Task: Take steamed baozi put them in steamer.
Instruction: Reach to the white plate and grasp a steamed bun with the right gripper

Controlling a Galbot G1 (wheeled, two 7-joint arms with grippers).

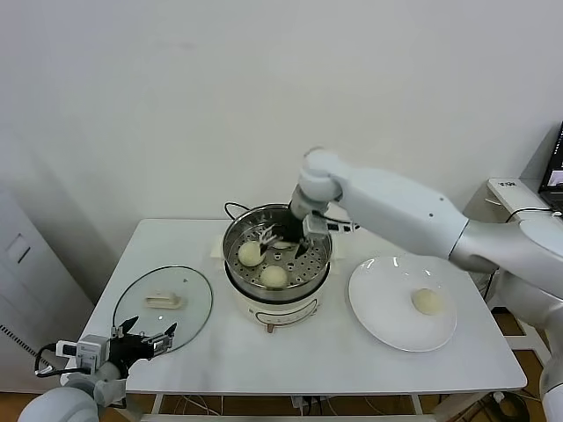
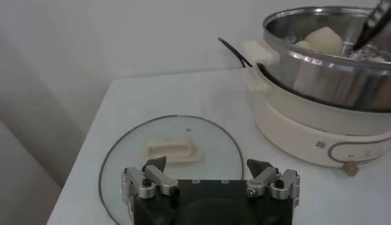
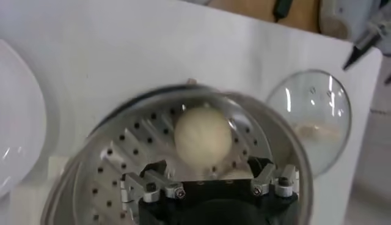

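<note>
The right gripper (image 1: 283,242) is held inside the steamer (image 1: 322,230), fingers spread and clasping nothing. Three baozi sit on the perforated floor, one (image 1: 251,254) at the left side, another (image 1: 274,276) toward the front rim, and one farther back under the right gripper. A fourth baozi (image 1: 427,301) is left on the plate (image 1: 378,308) to the steamer's right. The left gripper (image 1: 145,338) is parked wide open at the table's front left, over the glass lid (image 1: 189,294).
</note>
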